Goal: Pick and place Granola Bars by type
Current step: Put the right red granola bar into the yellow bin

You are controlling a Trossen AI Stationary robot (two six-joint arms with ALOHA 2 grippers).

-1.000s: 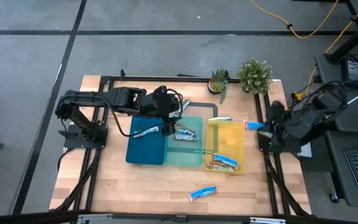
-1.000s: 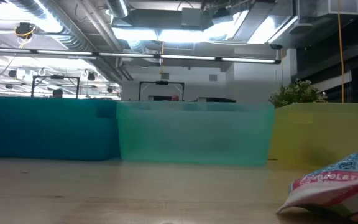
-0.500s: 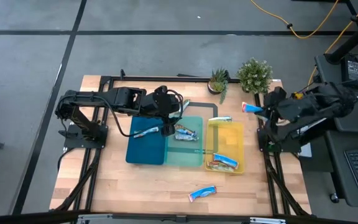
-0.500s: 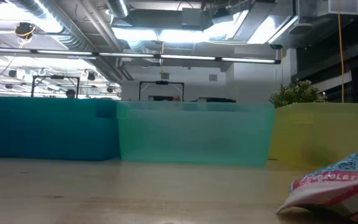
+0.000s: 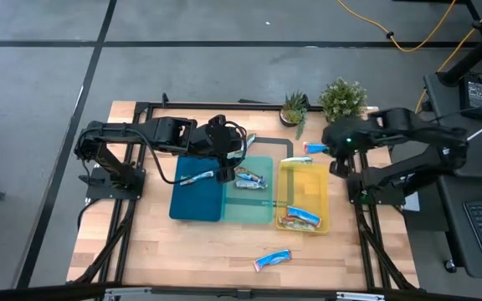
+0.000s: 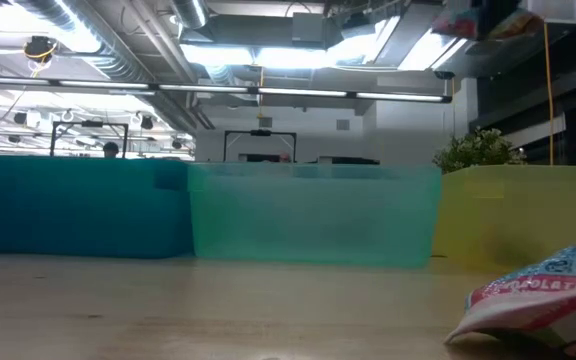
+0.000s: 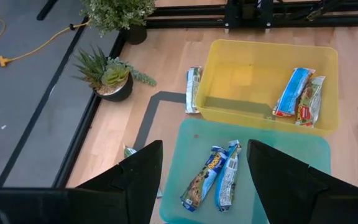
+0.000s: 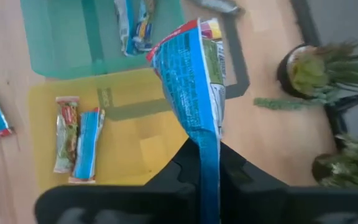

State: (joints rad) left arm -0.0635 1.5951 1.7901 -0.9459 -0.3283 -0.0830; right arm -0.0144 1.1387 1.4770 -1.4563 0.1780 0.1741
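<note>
yellow tray [image 5: 321, 188]: middle bare | far edge: two plants [image 5: 342, 100] crowd it | near table: one bar [image 5: 272, 260]

Three shallow trays sit side by side in the middle of the wooden tabletop [image 5: 207, 251]: a dark-blue tray [image 5: 192, 201] at one end, a teal tray [image 5: 253, 209] between, and a yellow tray [image 5: 308, 188] at the other end. Two potted plants stand at the far edge, a spiky succulent [image 5: 294, 108] and a bushier green plant [image 5: 343, 100]. Orange cable [image 5: 408, 38] trails across the grey floor.

blue granola bar [image 8: 194, 81] pinched in right tool [image 8: 207, 165] above yellow tray [image 8: 132, 134]
</note>
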